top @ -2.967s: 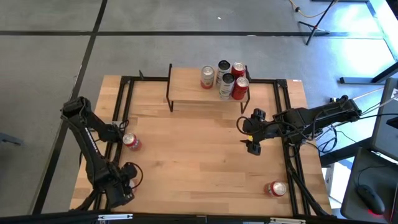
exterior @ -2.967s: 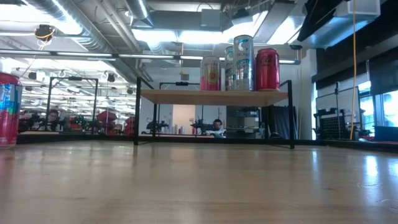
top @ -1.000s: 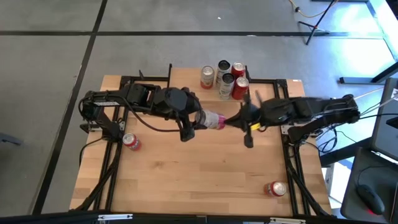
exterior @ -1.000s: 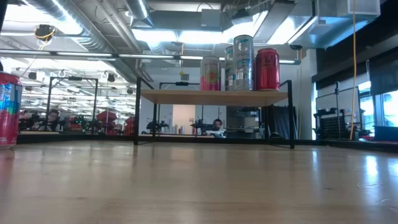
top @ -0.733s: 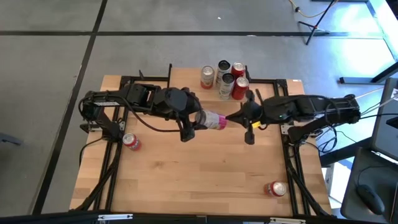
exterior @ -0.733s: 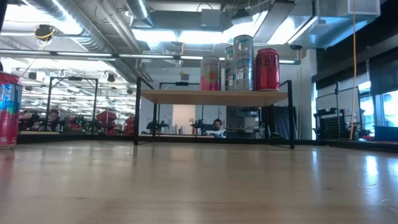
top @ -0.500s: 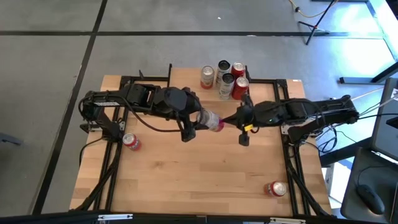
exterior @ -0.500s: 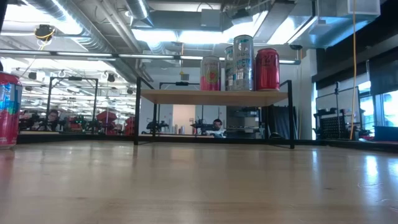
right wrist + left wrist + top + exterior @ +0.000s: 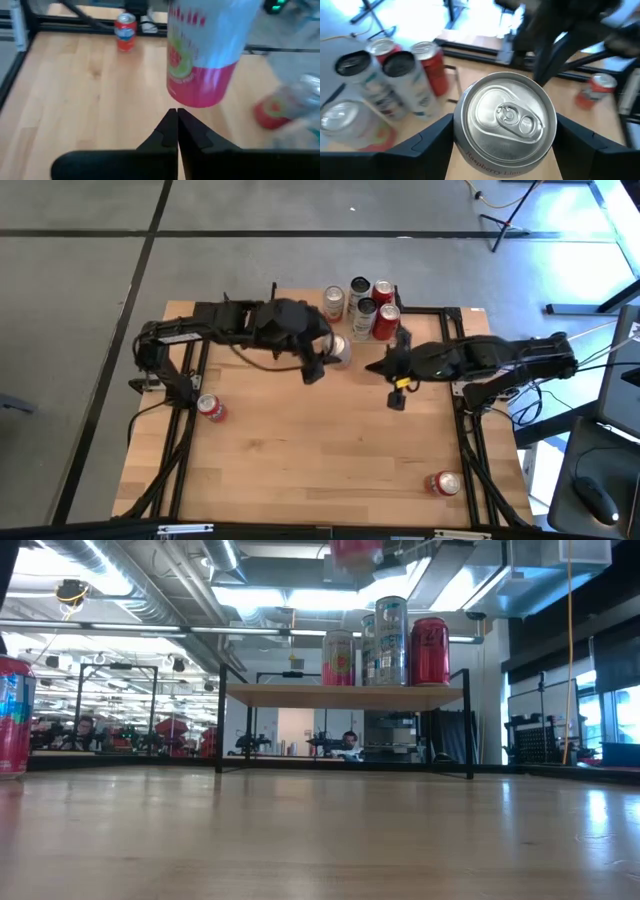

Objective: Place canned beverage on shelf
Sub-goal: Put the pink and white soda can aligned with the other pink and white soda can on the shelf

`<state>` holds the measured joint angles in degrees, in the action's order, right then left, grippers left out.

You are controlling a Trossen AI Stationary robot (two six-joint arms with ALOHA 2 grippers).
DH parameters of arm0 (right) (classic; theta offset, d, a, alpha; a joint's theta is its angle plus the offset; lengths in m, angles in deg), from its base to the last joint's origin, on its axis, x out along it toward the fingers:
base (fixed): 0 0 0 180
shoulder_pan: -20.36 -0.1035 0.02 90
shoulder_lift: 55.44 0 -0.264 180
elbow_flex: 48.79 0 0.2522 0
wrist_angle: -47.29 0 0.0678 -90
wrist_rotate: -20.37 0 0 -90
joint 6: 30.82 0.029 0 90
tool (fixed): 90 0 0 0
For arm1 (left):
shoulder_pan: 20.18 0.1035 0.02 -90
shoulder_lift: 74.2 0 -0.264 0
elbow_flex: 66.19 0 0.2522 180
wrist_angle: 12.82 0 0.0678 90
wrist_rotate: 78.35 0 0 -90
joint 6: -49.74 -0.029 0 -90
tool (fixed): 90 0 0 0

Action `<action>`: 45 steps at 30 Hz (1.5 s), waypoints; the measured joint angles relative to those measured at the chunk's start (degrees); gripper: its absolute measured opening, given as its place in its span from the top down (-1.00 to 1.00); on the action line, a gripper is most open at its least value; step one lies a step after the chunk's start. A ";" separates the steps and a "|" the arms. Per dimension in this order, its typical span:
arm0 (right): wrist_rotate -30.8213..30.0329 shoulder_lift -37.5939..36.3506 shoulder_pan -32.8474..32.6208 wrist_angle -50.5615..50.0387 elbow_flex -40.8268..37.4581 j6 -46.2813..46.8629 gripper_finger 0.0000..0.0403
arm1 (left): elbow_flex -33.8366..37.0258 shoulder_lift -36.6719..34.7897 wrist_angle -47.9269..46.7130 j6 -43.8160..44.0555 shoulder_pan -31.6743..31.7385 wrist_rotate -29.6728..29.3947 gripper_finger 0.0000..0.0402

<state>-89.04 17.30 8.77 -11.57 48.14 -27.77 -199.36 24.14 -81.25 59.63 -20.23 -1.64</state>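
A pink-and-white can (image 9: 338, 348) hangs upright, silver top up, with my left gripper (image 9: 328, 353) holding it just in front of the shelf (image 9: 300, 320). In the low view only its pink bottom (image 9: 352, 550) shows, high over the shelf's plank (image 9: 340, 696). Several cans (image 9: 365, 305) stand on their bases on the shelf's right half. My right gripper (image 9: 372, 366) is shut and holds nothing, just right of the held can and in front of the shelf. Seen from the right wrist, its tips (image 9: 176, 117) point at the can (image 9: 202, 60). My left gripper pinches the can's upper side wall (image 9: 466, 150) between its two fingers (image 9: 432, 142), one on each side just below the rim. The fingers come from the left, slanting down across the can. The can hangs upright below them, lifted clear of the shelf and the table.
A red can (image 9: 210, 408) stands on the table near the left arm's base, and another (image 9: 443, 483) stands near the front right corner. Black frame rails (image 9: 190, 370) run along the table's sides. Bare wood lies in the table's middle (image 9: 320, 450).
My left gripper has carried the can up and toward the table's far edge, from over the middle of the table to just in front of the shelf. It has also turned the can from lying level to standing upright. The can's bottom has come into the low view's top.
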 joint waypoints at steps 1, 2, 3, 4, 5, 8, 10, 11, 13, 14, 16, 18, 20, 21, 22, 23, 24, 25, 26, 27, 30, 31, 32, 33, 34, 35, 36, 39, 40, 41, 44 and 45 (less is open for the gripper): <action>-1.01 -0.70 0.00 -1.67 0.50 0.77 1.00 | 0.00 0.27 0.06 -0.88 1.01 0.30 -0.30; -1.86 -1.27 0.00 -3.21 0.71 1.49 1.00 | 0.02 0.58 -0.15 -1.88 2.10 0.51 -0.30; -2.44 -1.82 0.00 -4.28 0.76 2.51 1.00 | 0.02 1.40 -0.42 -3.06 3.20 0.57 -0.30; -3.13 -2.36 0.01 -5.24 0.76 3.26 1.00 | 0.02 1.99 -0.42 -4.35 4.37 0.73 -0.30; -3.77 -2.72 0.03 -6.47 0.76 4.20 1.00 | 0.02 2.46 -0.36 -5.59 5.65 0.96 -0.30; -5.26 -3.23 0.02 -9.19 0.80 6.98 1.00 | 0.04 4.93 -0.47 -9.40 9.67 2.24 -0.30; -6.05 -3.31 0.00 -11.35 0.74 8.48 1.00 | 0.04 6.78 -0.45 -10.87 12.26 4.57 -0.30; -6.34 -3.31 0.00 -11.61 0.73 8.94 1.00 | 0.04 7.64 -0.53 -11.55 13.41 5.52 -0.30; -6.85 -3.27 0.00 -12.85 0.76 9.97 1.00 | 0.08 9.36 -0.82 -12.38 15.25 6.81 -0.30; -6.98 -3.24 0.00 -13.14 0.73 10.35 1.00 | 0.11 10.13 -0.98 -12.81 15.95 7.03 -0.30; -7.06 -3.23 0.00 -13.34 0.73 10.71 1.00 | 0.11 11.21 -1.04 -13.99 17.14 6.94 -0.30; -7.75 -3.23 0.00 -13.47 0.74 10.79 1.00 | 0.11 12.04 -1.04 -15.16 18.12 6.93 -0.30; -8.35 -3.23 0.00 -13.49 0.73 10.84 1.00 | 0.11 12.88 -1.01 -16.50 19.09 7.00 -0.30; -8.47 -3.23 0.00 -13.46 0.73 10.84 1.00 | 0.11 13.21 -1.09 -17.04 19.57 7.18 -0.30; -8.53 -3.23 0.00 -13.45 0.73 10.84 1.00 | 0.11 13.67 -1.15 -17.67 19.99 7.30 -0.30; -8.60 -3.23 0.00 -13.45 0.73 10.84 1.00 | 0.11 14.03 -1.11 -18.10 20.37 7.69 -0.30; -8.96 -3.23 0.00 -13.45 0.73 10.85 1.00 | 0.11 14.27 -0.82 -18.31 20.82 8.31 -0.30; -9.46 -3.23 0.00 -13.45 0.73 10.84 1.00 | 0.11 14.35 -0.66 -18.57 21.22 8.90 -0.30; -9.76 -3.23 0.00 -13.44 0.73 10.84 1.00 | 0.11 14.41 -0.70 -18.96 21.60 9.31 -0.30; -10.07 -3.23 0.00 -13.42 0.73 10.86 1.00 | 0.11 14.43 -0.86 -19.34 21.98 9.87 -0.30; -10.18 -3.23 0.00 -13.40 0.73 10.84 1.00 | 0.11 14.46 -0.51 -19.66 22.81 11.50 -0.30; -10.16 -3.23 0.00 -13.40 0.73 10.84 1.00 | 0.11 14.46 -0.38 -19.65 23.00 11.96 -0.30; -10.16 -3.23 0.00 -13.38 0.73 10.84 1.00 | 0.11 14.46 -0.26 -19.61 23.10 12.39 -0.30; -10.18 -3.23 0.00 -13.34 0.73 10.85 1.00 | 0.11 14.50 -0.17 -19.54 23.10 12.63 -0.31; -10.18 -3.23 0.00 -13.33 0.73 10.85 1.00 | 0.11 14.50 -0.17 -19.50 23.10 12.62 -0.31; -10.18 -3.23 0.00 -13.31 0.73 10.94 1.00 | 0.11 14.50 -0.17 -19.48 23.10 12.39 -0.33; -10.18 -3.23 0.00 -13.31 0.73 11.27 1.00 | 0.11 14.50 -0.21 -19.48 23.08 12.08 -0.34; -10.20 -3.23 0.00 -13.31 0.73 11.67 1.00 | 0.11 14.50 -0.05 -19.73 22.85 11.07 -0.40; -10.20 -3.23 0.00 -13.31 0.75 11.69 1.00 | 0.11 14.51 0.12 -19.86 22.85 11.09 -0.42; -10.20 -3.23 0.00 -13.31 0.73 11.69 1.00 | 0.11 14.52 0.23 -20.10 22.86 11.18 -0.43; -10.20 -3.23 0.00 -13.31 0.73 11.69 1.00 | 0.11 14.52 0.27 -21.42 22.88 11.33 -0.48; -10.20 -3.23 0.00 -13.31 0.73 11.69 1.00 | 0.11 14.52 0.27 -21.43 22.88 11.33 -0.49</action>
<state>-99.24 14.07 8.77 -24.89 48.87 -16.08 -199.25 38.66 -80.98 38.20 2.65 9.68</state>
